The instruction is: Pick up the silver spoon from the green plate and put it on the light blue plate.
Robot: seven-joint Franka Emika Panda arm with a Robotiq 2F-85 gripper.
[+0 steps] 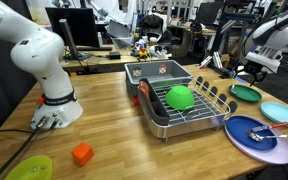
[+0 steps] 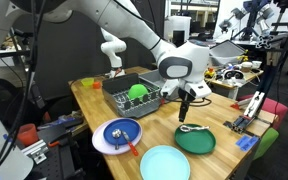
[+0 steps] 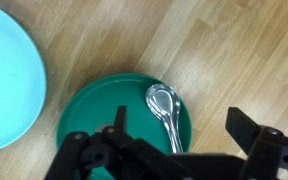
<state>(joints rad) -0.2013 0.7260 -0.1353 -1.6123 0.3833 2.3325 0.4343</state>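
The silver spoon (image 3: 164,106) lies on the dark green plate (image 3: 94,115), bowl end towards the far rim; it also shows in an exterior view (image 2: 192,128) on that plate (image 2: 196,143). My gripper (image 3: 181,135) is open and empty, hovering above the plate with a finger on either side of the spoon's handle, not touching it. In an exterior view the gripper (image 2: 187,104) hangs a little above the plate. The light blue plate (image 3: 6,80) lies empty beside the green one, as both exterior views show (image 2: 165,163) (image 1: 283,113).
A dish rack (image 1: 184,115) holds a bright green bowl (image 1: 179,97). A dark blue plate (image 2: 120,131) on a lavender plate carries a utensil. A lime plate (image 1: 29,168) and an orange block (image 1: 81,153) lie near the robot base.
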